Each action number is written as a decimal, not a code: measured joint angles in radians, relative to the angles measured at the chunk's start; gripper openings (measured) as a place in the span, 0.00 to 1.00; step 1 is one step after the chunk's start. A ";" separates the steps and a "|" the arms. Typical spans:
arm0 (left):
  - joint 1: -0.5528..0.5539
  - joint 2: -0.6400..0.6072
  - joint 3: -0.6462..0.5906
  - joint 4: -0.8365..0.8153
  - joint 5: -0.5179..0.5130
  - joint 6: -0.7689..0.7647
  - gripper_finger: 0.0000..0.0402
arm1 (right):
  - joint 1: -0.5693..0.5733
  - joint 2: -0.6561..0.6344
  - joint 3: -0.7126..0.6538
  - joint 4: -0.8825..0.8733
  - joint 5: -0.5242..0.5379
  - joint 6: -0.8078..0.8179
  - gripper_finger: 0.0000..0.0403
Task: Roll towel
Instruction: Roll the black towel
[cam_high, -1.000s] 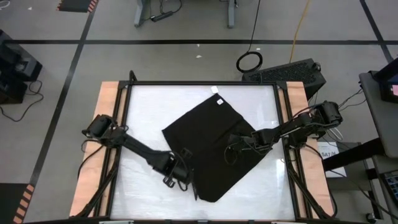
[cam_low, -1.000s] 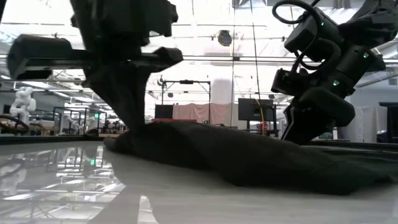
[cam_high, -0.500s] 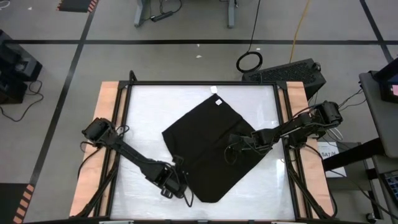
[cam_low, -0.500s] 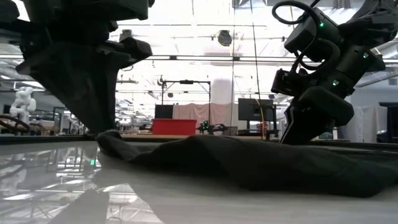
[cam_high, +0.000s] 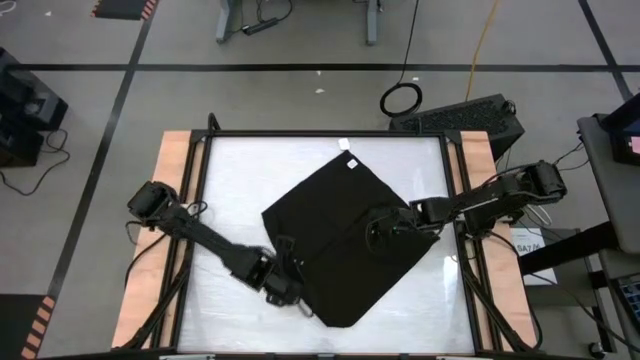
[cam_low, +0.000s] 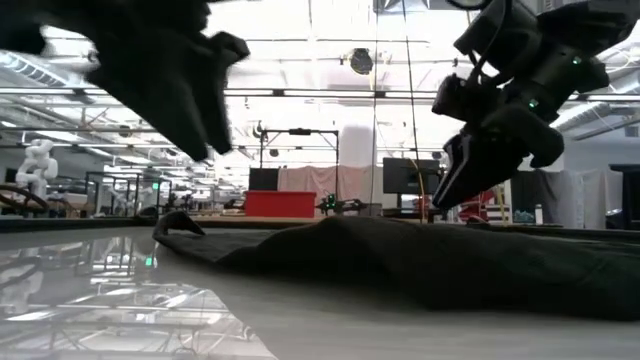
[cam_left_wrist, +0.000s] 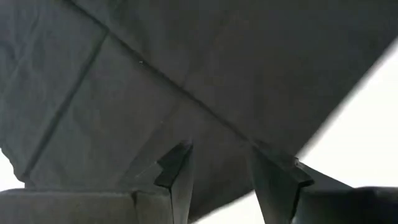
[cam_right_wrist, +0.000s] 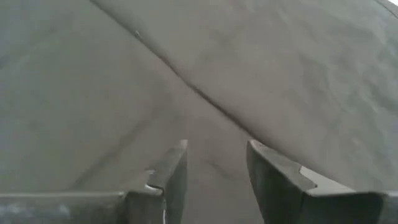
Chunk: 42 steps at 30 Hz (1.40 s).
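The black towel (cam_high: 340, 240) lies spread on the white table (cam_high: 230, 170) as a diamond, its white tag (cam_high: 350, 162) at the far corner. A raised crease (cam_left_wrist: 186, 93) runs across it. My left gripper (cam_high: 287, 287) hangs open over the towel's near-left edge, and in the low view it (cam_low: 200, 140) is well clear of the cloth. My right gripper (cam_high: 380, 232) is open above the towel's right half, also clear of the cloth in the low view (cam_low: 452, 195). The left wrist view (cam_left_wrist: 224, 158) and the right wrist view (cam_right_wrist: 217, 149) show nothing between either pair of fingers.
Wooden side rails (cam_high: 170, 170) and a black frame border the table. Bare white tabletop lies at the far left and along the near edge. A black device (cam_high: 465, 112) sits just beyond the far right corner. The towel's left corner (cam_low: 175, 225) curls up slightly.
My left gripper has let go of the towel's near-left edge, which it held raised in a peak, and has gone up. That edge has dropped back onto the table. My right gripper has risen off the towel's right part.
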 joint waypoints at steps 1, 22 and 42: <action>0.019 0.001 -0.014 0.046 0.031 0.012 0.36 | -0.010 -0.003 0.001 -0.030 -0.017 -0.004 0.38; 0.019 0.170 0.009 0.706 0.445 0.271 0.51 | 0.205 -0.400 0.001 -0.715 -0.127 0.487 0.39; 0.039 0.362 0.187 0.702 0.666 0.339 0.56 | 0.267 -0.406 -0.171 -0.816 -0.111 0.790 0.60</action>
